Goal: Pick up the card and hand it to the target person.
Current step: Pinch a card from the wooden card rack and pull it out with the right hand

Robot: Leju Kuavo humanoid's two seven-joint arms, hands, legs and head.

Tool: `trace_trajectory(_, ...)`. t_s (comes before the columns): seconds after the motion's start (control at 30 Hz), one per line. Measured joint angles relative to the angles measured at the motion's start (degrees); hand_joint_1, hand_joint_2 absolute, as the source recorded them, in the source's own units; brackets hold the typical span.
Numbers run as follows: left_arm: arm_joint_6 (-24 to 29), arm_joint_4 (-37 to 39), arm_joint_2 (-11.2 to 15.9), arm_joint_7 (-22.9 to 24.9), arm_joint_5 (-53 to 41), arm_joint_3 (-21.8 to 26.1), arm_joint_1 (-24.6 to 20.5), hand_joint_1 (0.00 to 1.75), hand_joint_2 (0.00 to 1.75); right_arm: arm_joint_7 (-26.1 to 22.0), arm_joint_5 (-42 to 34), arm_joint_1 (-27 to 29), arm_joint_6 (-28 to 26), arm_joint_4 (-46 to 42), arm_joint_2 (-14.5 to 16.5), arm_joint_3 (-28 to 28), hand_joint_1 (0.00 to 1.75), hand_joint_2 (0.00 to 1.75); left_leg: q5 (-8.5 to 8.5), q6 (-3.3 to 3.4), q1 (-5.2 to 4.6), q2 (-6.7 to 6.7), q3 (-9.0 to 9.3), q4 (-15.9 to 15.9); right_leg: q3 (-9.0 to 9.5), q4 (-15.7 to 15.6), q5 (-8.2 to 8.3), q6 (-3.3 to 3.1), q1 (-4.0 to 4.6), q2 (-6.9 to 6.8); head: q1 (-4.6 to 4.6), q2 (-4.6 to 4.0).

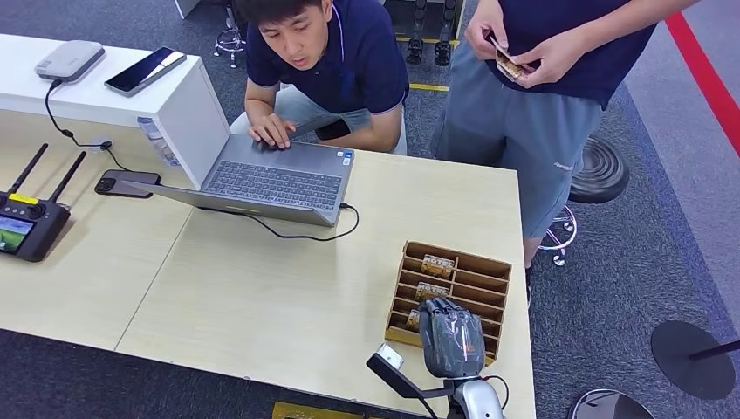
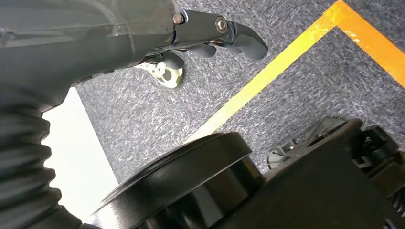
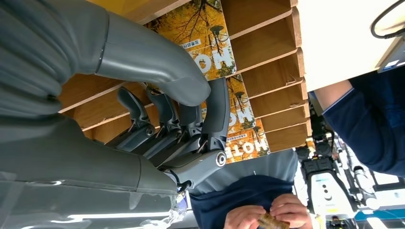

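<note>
Right hand [image 1: 451, 336] over wooden card rack [image 1: 489, 271] at bench [image 1: 262, 305] edge, fingers [image 3: 217, 112] closed around nearest card [image 3: 210, 40], pinching it; card upright in slot.

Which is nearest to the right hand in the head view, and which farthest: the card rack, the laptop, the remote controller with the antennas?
From the right hand:
1. Card rack, right beneath the hand, at the table's near right corner.
2. Laptop, up the table to the left, in front of the seated person.
3. Remote controller, at the far left edge of the table.
</note>
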Motion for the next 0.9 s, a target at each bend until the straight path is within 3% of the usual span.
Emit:
trace_trajectory(0.23, 0.1, 0.0, -0.1, 0.0, 0.0, 0.0, -0.1, 0.0, 1.75, -1.0, 1.0, 0.8, -0.1, -2.0, 0.1, -1.9, 1.38, 1.75, 0.0, 0.0, 0.0, -0.01, -0.03, 0.0, 0.0, 0.0, 0.0, 0.0, 0.0, -0.02, 0.0, 0.0)
trace_trajectory(0.43, 0.1, 0.0, -0.1, -0.2, -0.1, 0.0, -0.1, 0.0, 1.75, 1.0, 0.6, 0.4, -0.1, -10.1, -0.3, -5.2, 1.38, 1.75, 0.01, 0.01, -0.01, 0.0, -0.03, 0.0, 0.0, 0.0, 0.01, 0.0, 0.0, -0.02, 0.0, 0.0)
trace_trajectory(0.7, 0.0, 0.0, -0.1, -0.3, -0.1, 0.0, 0.0, 0.0, 1.75, 7.5, -0.8, -2.3, -0.1, -24.1, -4.0, -6.8, 1.38, 1.75, 0.01, 0.01, -0.01, 0.0, -0.03, 0.0, -0.01, 0.0, 0.01, 0.01, -0.01, -0.02, 0.0, 0.0)
trace_trajectory(0.9, 0.0, 0.0, -0.1, -0.3, -0.1, 0.0, 0.0, 0.0, 1.75, 9.0, -1.8, -4.0, -0.1, -31.7, -6.8, -7.0, 1.38, 1.75, 0.01, 0.01, -0.01, 0.0, -0.03, 0.0, -0.01, 0.0, 0.01, 0.0, 0.0, -0.02, 0.0, 0.0)
